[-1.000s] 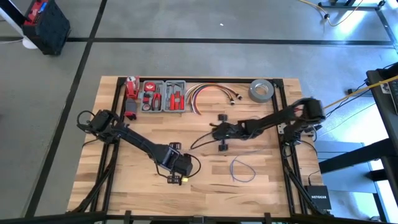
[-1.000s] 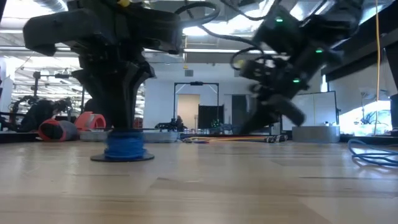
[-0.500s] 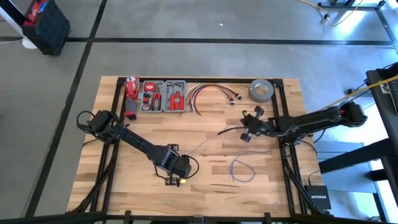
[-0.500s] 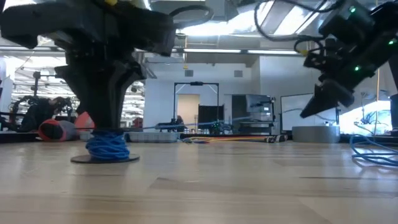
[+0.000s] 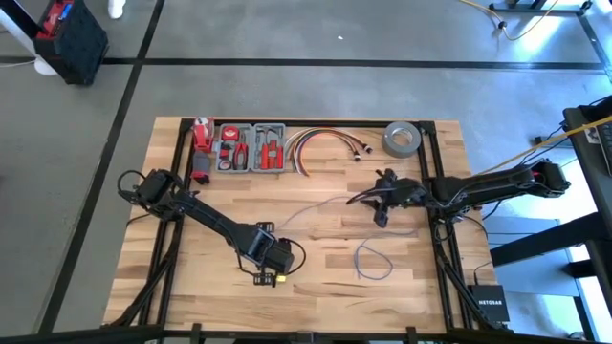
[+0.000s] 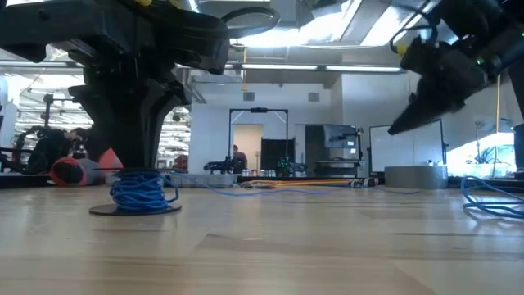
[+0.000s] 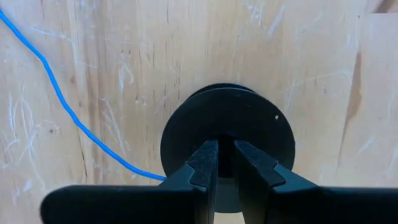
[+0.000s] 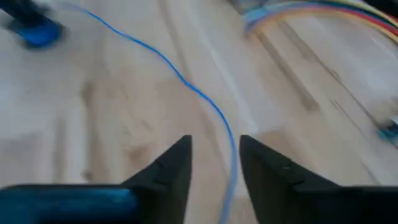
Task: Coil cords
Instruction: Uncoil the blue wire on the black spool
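Note:
My left gripper point(image 5: 269, 276) points down near the table's front and is shut on a black spool point(image 7: 227, 134). The spool carries a loose coil of thin blue wire point(image 6: 141, 191), and its bottom disc rests on the wood. From the coil the wire point(image 5: 316, 210) runs slack across the table to my right gripper point(image 5: 363, 199). That gripper hangs above the table right of centre, open, slanting down. In the right wrist view the wire point(image 8: 186, 81) passes between its fingers; whether it touches them I cannot tell. The wire's free end lies in a loop point(image 5: 373, 260). My left gripper pinches the hub point(image 7: 225, 142) at the middle of the spool's top disc between its two fingers. The fingers come from above, pointing down. The spool stands upright with its bottom disc point(image 6: 135, 210) on the table.
Along the far edge lie a grey tool tray point(image 5: 251, 148), a bundle of red, yellow and white cables point(image 5: 320, 143) and a grey tape roll point(image 5: 403, 139). A red object point(image 5: 201, 134) stands at the far left. Bare wood lies between the two arms.
My right gripper has gone from the table's middle toward its right edge, rising and rolling. The blue wire, drawn taut between spool and gripper half a second ago, now droops slack onto the table. The coil on the spool looks looser.

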You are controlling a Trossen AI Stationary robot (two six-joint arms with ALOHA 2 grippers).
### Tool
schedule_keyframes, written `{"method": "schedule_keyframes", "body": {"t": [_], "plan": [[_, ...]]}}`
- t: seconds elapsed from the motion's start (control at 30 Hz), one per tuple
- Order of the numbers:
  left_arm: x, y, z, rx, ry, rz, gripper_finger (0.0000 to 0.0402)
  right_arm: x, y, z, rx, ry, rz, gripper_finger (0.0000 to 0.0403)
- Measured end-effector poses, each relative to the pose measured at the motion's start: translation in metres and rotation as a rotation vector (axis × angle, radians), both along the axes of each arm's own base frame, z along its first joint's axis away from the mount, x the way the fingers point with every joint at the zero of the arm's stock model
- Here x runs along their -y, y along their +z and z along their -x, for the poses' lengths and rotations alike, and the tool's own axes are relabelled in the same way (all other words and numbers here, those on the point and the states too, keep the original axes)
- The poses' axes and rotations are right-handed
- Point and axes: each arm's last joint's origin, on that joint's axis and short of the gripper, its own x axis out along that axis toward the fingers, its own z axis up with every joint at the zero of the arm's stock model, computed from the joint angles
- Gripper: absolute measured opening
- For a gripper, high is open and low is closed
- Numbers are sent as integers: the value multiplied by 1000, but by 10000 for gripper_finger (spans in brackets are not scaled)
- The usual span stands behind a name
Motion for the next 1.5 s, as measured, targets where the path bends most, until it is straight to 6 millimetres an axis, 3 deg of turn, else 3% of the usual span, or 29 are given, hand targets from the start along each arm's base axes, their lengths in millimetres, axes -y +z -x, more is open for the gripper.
{"method": "schedule_keyframes", "body": {"t": [0.17,0.3,0.77,1.13,1.3,1.5], "plan": [[0,0,0,1,-1,0,40,-4,6,-20,150,107,-27,191],[0,0,0,6,-1,0,40,-6,-3,-44,226,210,37,209],[0,0,-1,5,-5,-2,40,-13,-58,-161,225,397,208,198],[0,0,-1,5,-11,-3,40,-19,-78,-241,206,512,211,198],[0,0,-1,5,-16,-4,40,-21,-95,-255,155,557,173,198],[1,0,-1,6,-22,-5,40,-21,-94,-256,147,554,174,182]]}}
